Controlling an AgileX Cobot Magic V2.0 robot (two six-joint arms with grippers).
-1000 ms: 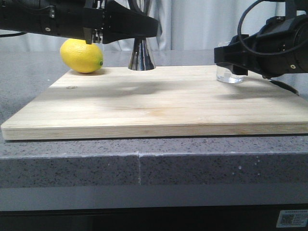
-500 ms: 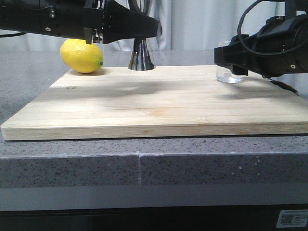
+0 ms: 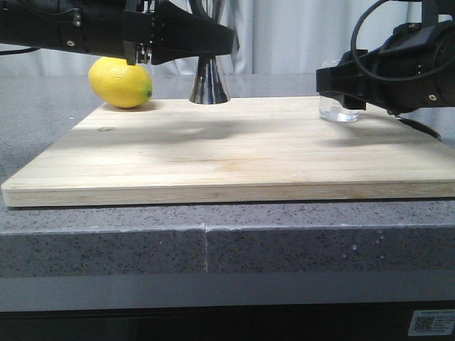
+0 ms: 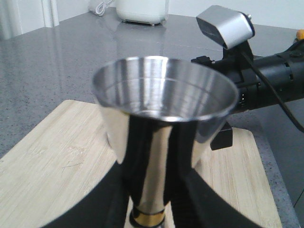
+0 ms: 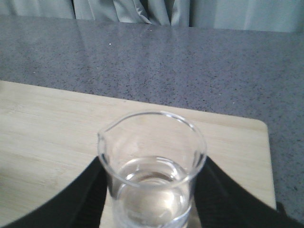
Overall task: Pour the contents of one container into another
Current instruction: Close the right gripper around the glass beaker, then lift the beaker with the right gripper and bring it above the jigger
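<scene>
Upright glass beaker (image 5: 152, 175) pinched in right gripper (image 5: 152, 199), well right of upright steel jigger (image 4: 164, 137) clamped at the waist by left gripper (image 4: 149, 209).

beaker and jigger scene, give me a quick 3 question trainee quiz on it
1. True or false: the beaker is empty.
2. Which arm's pincer fingers flank the jigger? A) left B) right
3. What yellow thing sits beside the wooden board's far left corner?

Key: 1. False, clear liquid shows in its lower part. 2. A, the left pincer; the right pincer brackets the beaker. 3. A lemon.
</scene>
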